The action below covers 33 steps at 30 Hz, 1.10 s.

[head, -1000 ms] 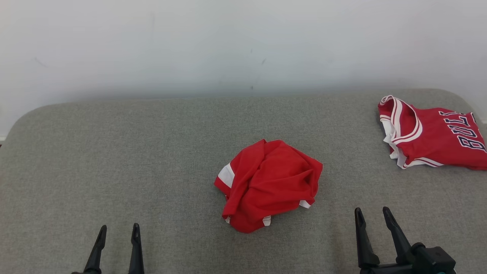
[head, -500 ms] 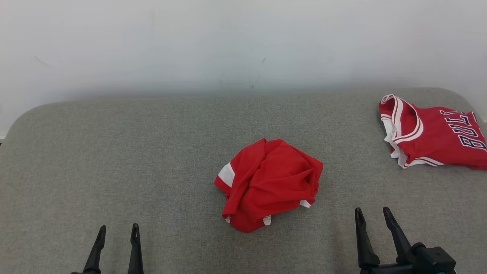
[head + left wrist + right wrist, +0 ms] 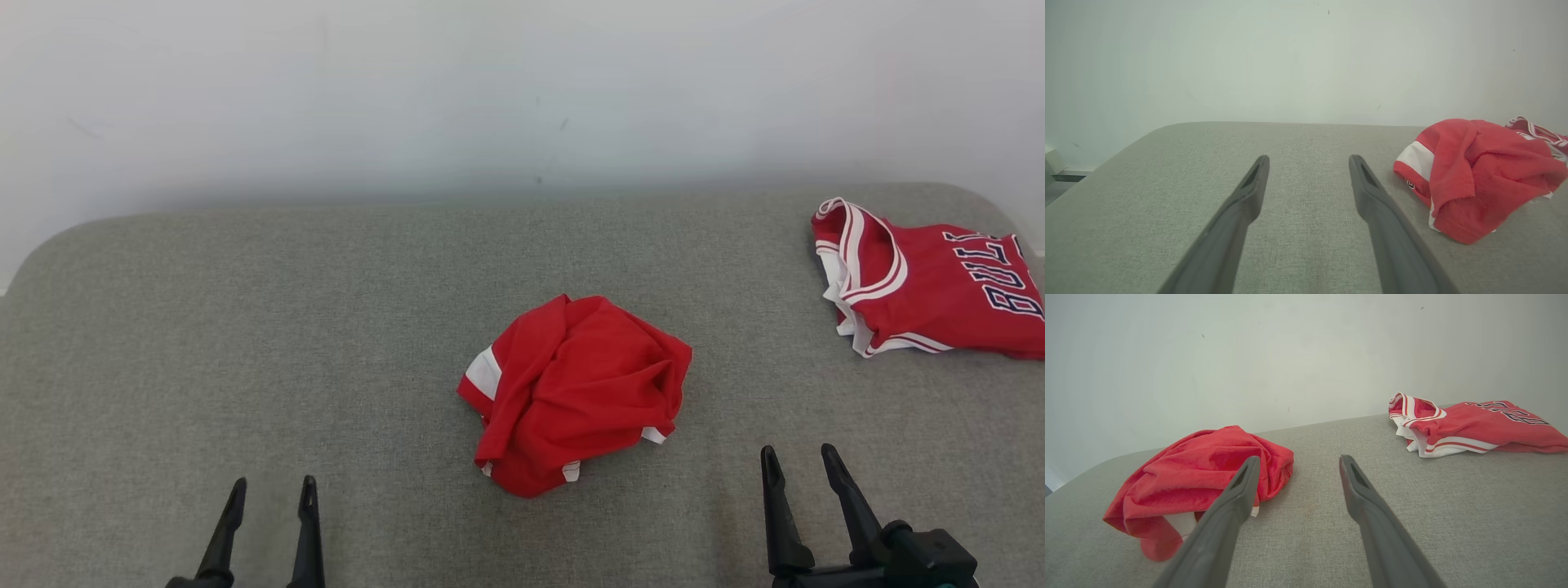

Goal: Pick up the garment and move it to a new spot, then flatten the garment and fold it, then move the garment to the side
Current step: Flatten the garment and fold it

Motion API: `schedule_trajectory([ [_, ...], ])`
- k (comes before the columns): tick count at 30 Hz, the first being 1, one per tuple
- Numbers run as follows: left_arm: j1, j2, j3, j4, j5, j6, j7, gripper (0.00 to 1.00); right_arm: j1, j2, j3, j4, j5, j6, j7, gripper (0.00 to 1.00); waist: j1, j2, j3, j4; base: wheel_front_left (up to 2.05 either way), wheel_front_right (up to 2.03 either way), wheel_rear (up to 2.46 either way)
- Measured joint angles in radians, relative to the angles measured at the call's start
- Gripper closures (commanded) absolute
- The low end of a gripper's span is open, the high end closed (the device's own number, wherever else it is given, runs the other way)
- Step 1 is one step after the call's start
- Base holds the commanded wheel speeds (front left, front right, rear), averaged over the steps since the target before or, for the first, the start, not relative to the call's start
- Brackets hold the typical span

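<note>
The garment (image 3: 580,392) is a crumpled red heap with white trim, lying in the middle of the grey padded surface (image 3: 245,327). My left gripper (image 3: 273,483) is open at the lower left, well short of the heap. The left wrist view has the garment (image 3: 1478,175) to the right of the spread fingers of the left gripper (image 3: 1309,157). Open too is my right gripper (image 3: 798,447), low at the right and a little right of the heap. In the right wrist view the garment (image 3: 1204,473) lies left of the right gripper (image 3: 1298,457), partly behind one finger.
A second red jersey (image 3: 931,286) with white trim and dark lettering lies folded at the far right of the surface, also seen as the jersey (image 3: 1474,424) in the right wrist view. A pale wall (image 3: 522,82) rises behind the surface's rounded back edge.
My left gripper has shifted a little to the right. The head camera has tilted slightly, so the scene sits a bit higher. The garment and the right gripper have not moved.
</note>
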Motion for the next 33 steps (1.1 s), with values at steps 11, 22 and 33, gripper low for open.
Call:
schedule_trajectory([
  [11,-0.129,0.000,-0.171,0.037,-0.001,-0.020,0.000,0.00,-0.032,0.000,0.022,-0.001,0.008,0.000,0.000,0.00,0.0001,0.0000,0.037,-0.041,0.00,0.00,0.00],
  [22,-0.225,-0.002,-0.390,0.181,-0.010,-0.022,0.000,0.00,-0.076,0.000,0.027,-0.001,0.037,0.000,0.000,0.00,0.0001,0.0001,0.101,-0.135,0.00,0.00,0.00],
  [33,-0.330,-0.003,-0.345,0.414,-0.027,-0.014,0.000,1.00,-0.091,0.000,0.019,-0.002,0.042,0.000,0.000,0.00,0.0001,0.0001,0.142,-0.232,0.00,0.00,0.00],
])
